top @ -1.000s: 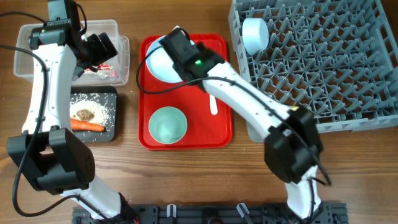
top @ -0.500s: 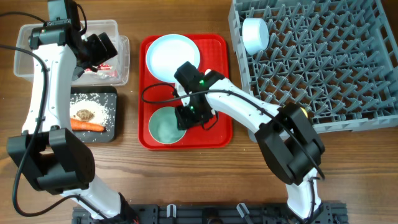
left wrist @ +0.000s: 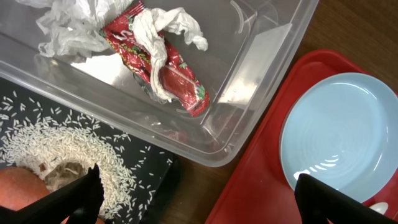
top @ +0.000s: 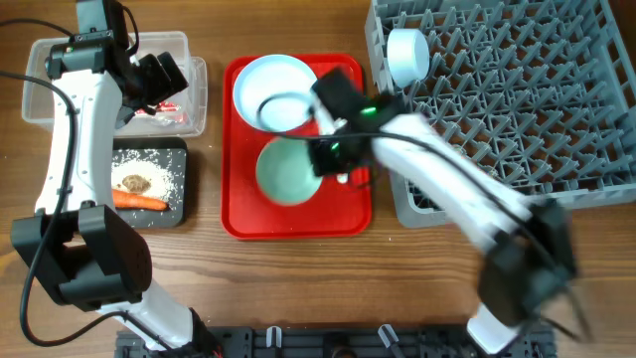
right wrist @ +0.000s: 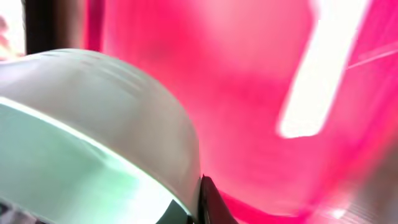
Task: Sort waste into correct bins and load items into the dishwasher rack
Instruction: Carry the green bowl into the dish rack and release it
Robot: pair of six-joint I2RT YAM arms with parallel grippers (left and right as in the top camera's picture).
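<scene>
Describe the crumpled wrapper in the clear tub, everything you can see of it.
The wrapper looks like thin plastic. One part is glossy red with small green and white print, and white tissue-like folds twist around it and spread towards the tub's far side. It is crushed and creased, not flat. It lies loose on the floor of the clear plastic tub, near one wall. Only the tub and the white tissue touch it.
</scene>
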